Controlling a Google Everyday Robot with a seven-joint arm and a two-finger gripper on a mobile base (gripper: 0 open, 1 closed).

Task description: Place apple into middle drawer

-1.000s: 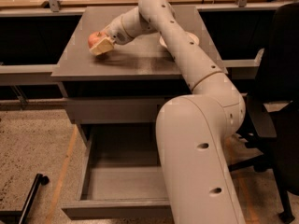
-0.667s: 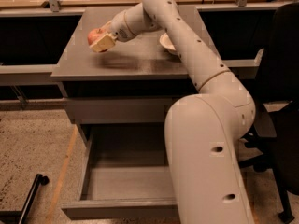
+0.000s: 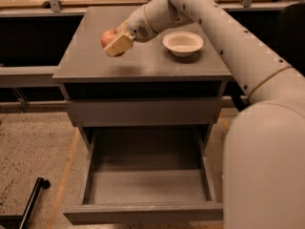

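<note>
The gripper [image 3: 117, 45] has its fingers closed on the apple [image 3: 108, 36], I think; both hang above the top [image 3: 157, 65]; the open drawer [image 3: 147, 187] is well below, toward the front.

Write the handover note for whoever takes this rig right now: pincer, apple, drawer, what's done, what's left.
Pincer: shut on the apple, held above the left part of the cabinet top, apparently off the surface.
Middle drawer: pulled open below, apple not in it.
White bowl: on the cabinet top, to the right of the pincer, apart from it.
Done: apple grasped, drawer open.
Left: carry the apple forward and down over the drawer, release it inside.
</note>
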